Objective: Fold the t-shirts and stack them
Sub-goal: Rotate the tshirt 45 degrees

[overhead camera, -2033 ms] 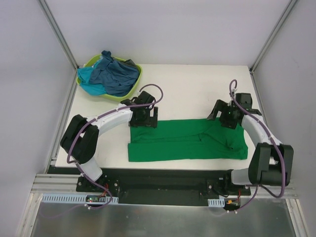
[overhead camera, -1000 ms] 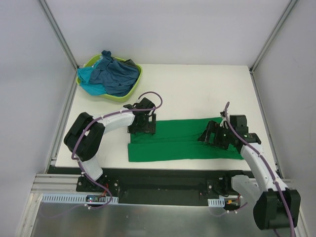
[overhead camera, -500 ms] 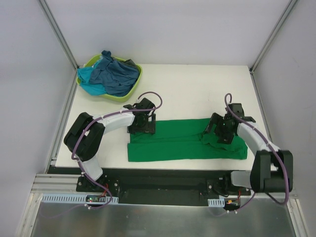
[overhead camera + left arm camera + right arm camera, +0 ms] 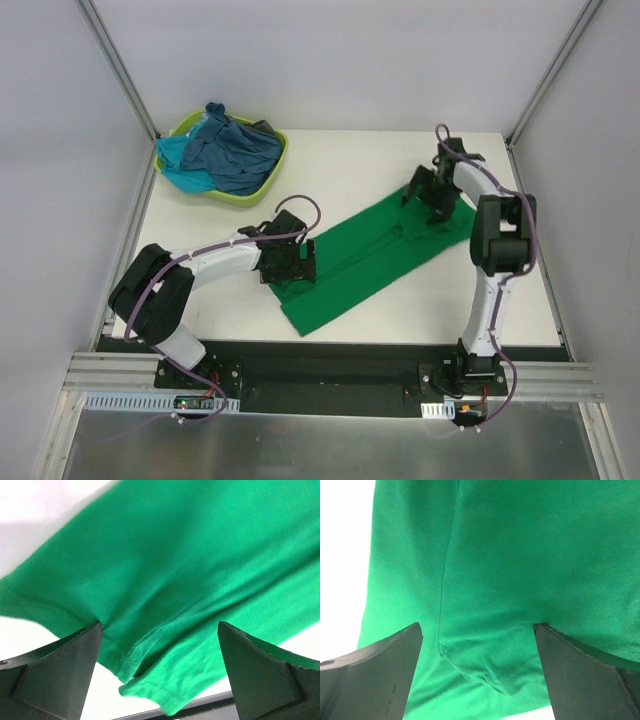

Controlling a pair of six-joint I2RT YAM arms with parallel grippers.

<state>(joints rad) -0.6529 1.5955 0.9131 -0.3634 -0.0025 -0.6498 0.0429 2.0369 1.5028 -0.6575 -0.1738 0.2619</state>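
A bright green t-shirt (image 4: 365, 258) lies folded in a long strip, running diagonally from the near middle to the far right of the table. My left gripper (image 4: 290, 264) is over its near-left end, jaws wide apart, with a doubled hem edge between them (image 4: 159, 625). My right gripper (image 4: 425, 196) is over its far-right end, jaws wide apart, with wrinkled cloth and a seam between them (image 4: 478, 626). Dusty blue (image 4: 235, 150), turquoise (image 4: 180, 168) and dark grey (image 4: 263, 128) shirts lie piled in the basket.
The lime-green plastic basket (image 4: 276, 170) stands at the far left corner of the white table (image 4: 340, 165). Metal frame posts stand at the far corners. The table's near edge and a black rail run close to the shirt's near tip (image 4: 300, 325).
My right gripper moved toward the far edge and the shirt's right end swung with it, turning the strip from level to diagonal. My left gripper shifted slightly nearer.
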